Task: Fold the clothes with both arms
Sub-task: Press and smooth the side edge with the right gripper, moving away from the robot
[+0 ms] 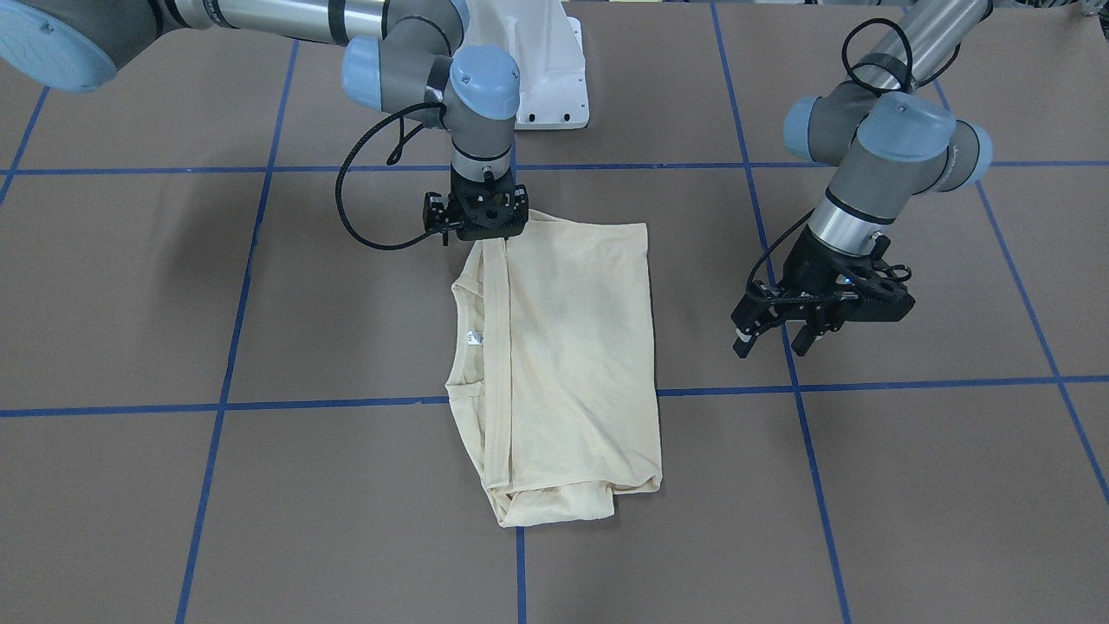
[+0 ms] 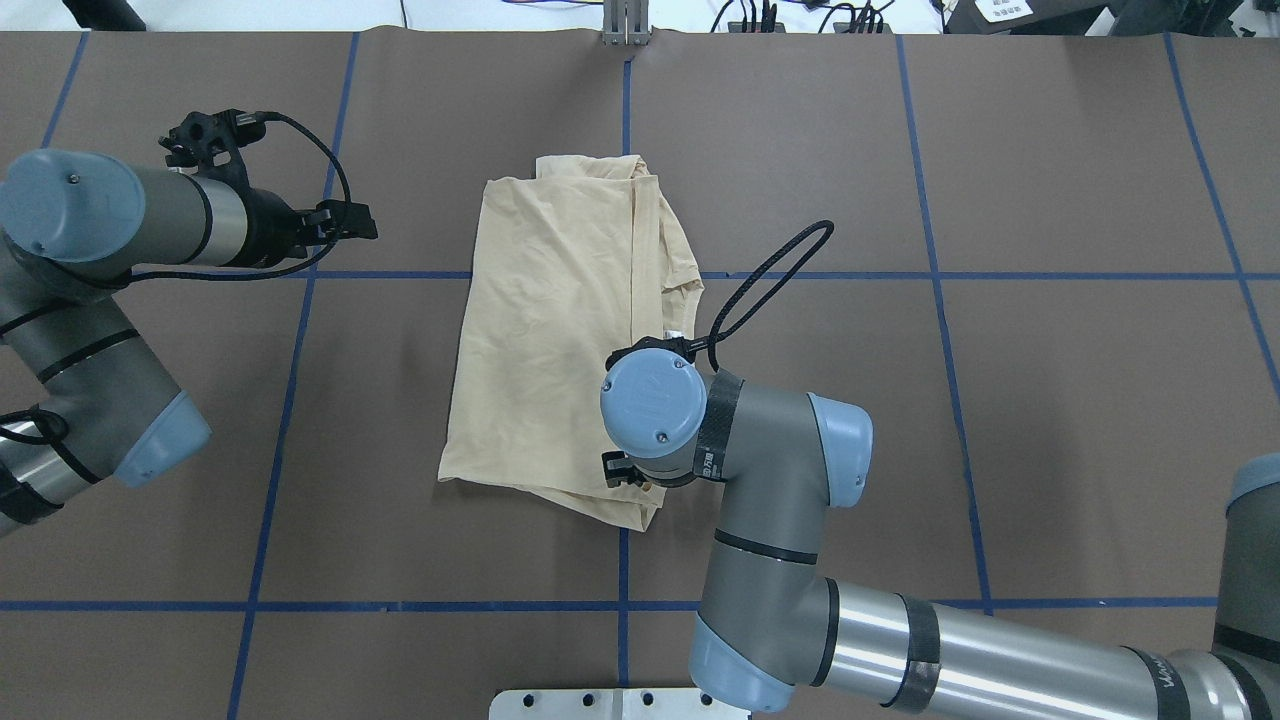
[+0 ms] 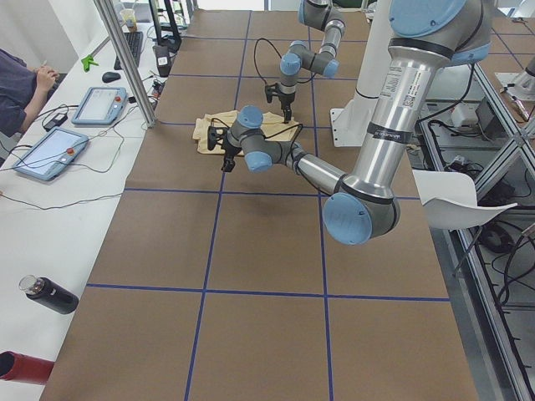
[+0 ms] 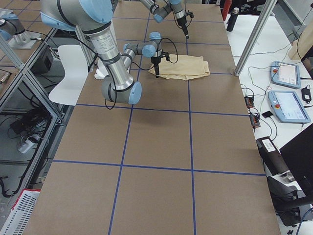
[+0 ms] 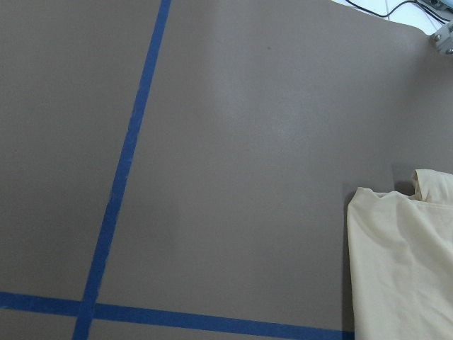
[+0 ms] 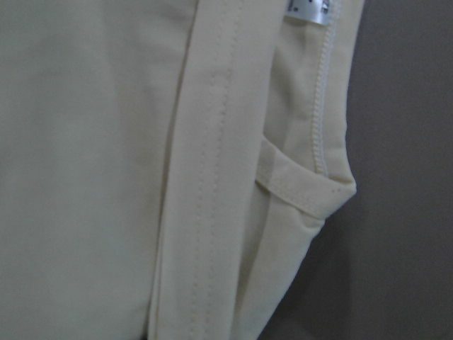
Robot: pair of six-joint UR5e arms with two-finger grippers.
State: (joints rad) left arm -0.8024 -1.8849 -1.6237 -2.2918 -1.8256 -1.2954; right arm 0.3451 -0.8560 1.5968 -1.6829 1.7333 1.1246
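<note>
Over the robot-side corner of the folded T-shirt point(image 1: 572, 364), on its hemmed edge, the right gripper point(image 1: 479, 218) points straight down, the wrist bent at a right angle to the forearm. Its fingers stand apart and do not pinch the cloth. The left gripper point(image 1: 771, 345) hangs tilted above bare table point(image 1: 910, 485) on the shirt's other side, near it but not touching. Its two fingers are spread with nothing between them.

The pale cream T-shirt lies folded into a rough rectangle near the middle of the brown table, across two blue tape lines point(image 1: 113, 410). The front view shows the stitched hem point(image 1: 457, 299) and the white neck tag point(image 1: 475, 338). The right wrist camera sees these up close, with stitched hems filling the picture. The left wrist camera catches only one shirt corner beside crossing tape. The left side view shows the white bench with its teach pendants point(image 3: 50, 154), a dark bottle point(image 3: 50, 294) and a person's sleeve point(image 3: 15, 83).

Count: two arms, two grippers, one T-shirt, two teach pendants, one dark bottle.
</note>
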